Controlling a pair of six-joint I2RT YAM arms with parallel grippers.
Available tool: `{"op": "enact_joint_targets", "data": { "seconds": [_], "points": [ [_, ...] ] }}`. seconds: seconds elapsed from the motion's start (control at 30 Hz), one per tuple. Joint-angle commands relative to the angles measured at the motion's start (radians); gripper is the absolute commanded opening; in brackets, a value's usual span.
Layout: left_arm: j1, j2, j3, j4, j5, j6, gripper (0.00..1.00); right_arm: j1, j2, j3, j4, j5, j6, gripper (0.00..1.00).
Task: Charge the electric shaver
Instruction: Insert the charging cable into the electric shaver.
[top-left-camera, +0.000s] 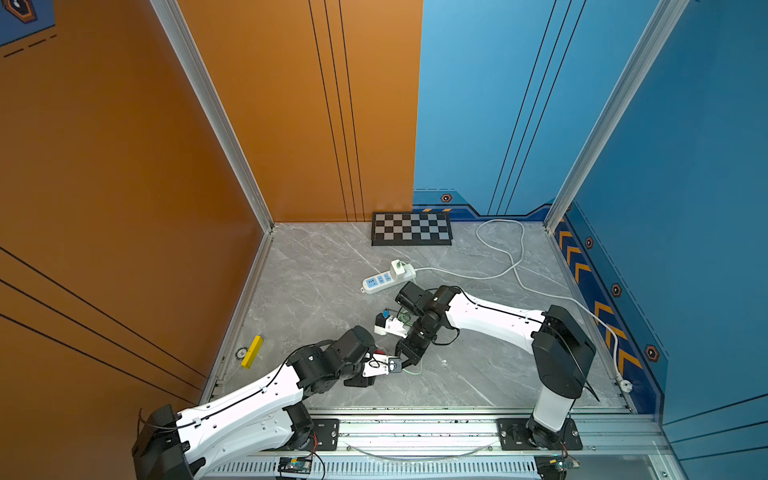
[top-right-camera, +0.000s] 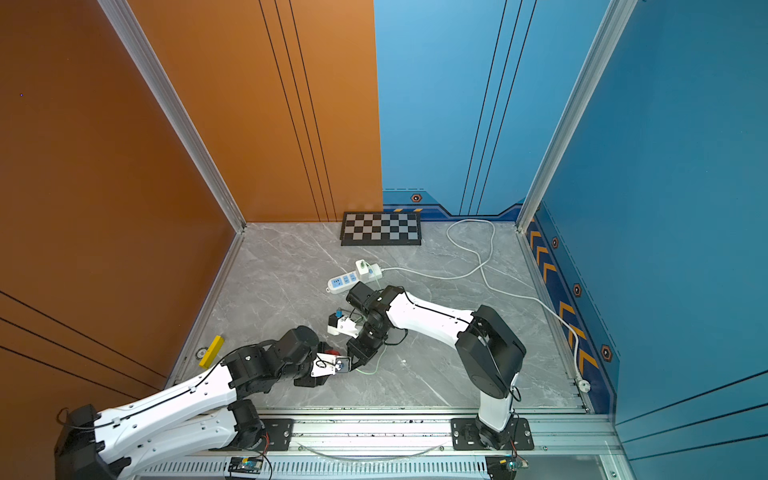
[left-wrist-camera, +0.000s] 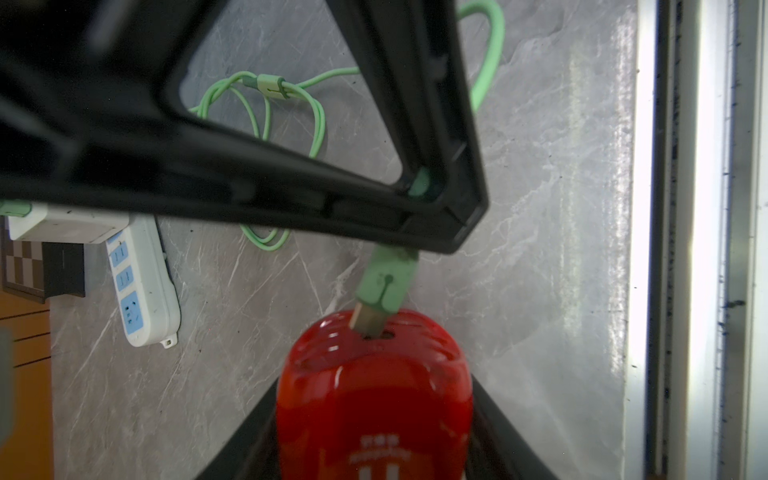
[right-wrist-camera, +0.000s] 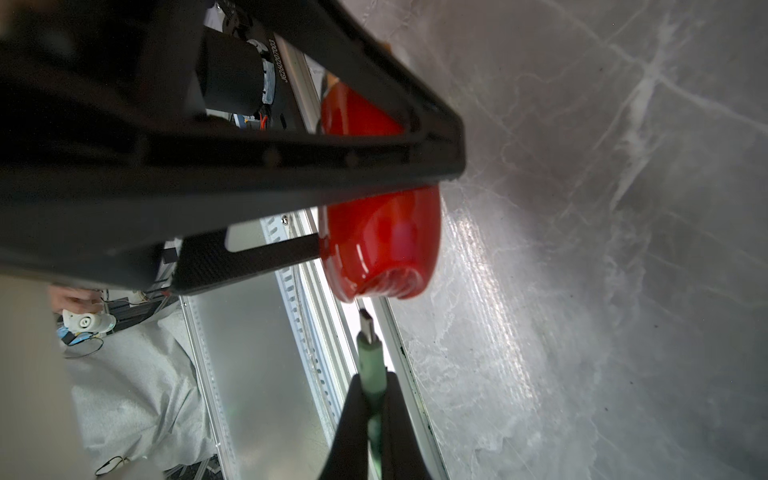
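The glossy red electric shaver (left-wrist-camera: 374, 395) sits between the black fingers of my left gripper (left-wrist-camera: 374, 415), which is shut on its body, just above the marble floor. Only a sliver of the shaver's red (top-left-camera: 379, 354) shows in both top views. My right gripper (right-wrist-camera: 372, 386) is shut on the pale green plug (right-wrist-camera: 371, 357) of the charging cable (left-wrist-camera: 266, 104). The plug's metal tip (right-wrist-camera: 365, 322) points at the shaver's rounded end (right-wrist-camera: 386, 249). In the left wrist view the tip (left-wrist-camera: 368, 322) meets the end beside a small port hole; in the right wrist view a narrow gap remains.
A white-and-blue power strip (top-left-camera: 380, 280) lies behind the arms with a white charger block (top-left-camera: 399, 268) plugged in. Its white cord (top-left-camera: 498, 270) loops to the right wall. A checkerboard (top-left-camera: 411, 228) lies flat at the back. A yellow block (top-left-camera: 252, 352) lies left; the metal rail (left-wrist-camera: 685, 249) runs close by.
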Motion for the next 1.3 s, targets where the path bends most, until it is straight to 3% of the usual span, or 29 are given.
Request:
{"op": "enact_joint_targets", "data": {
  "seconds": [0.0, 1.27],
  "points": [
    [-0.015, -0.017, 0.028, -0.019, -0.01, 0.019, 0.0, 0.012, 0.014, 0.021, -0.041, 0.026, -0.029, 0.0],
    [-0.036, -0.013, 0.045, -0.021, -0.018, 0.006, 0.0, 0.046, 0.068, 0.079, -0.038, 0.065, -0.03, 0.0]
  ]
}}
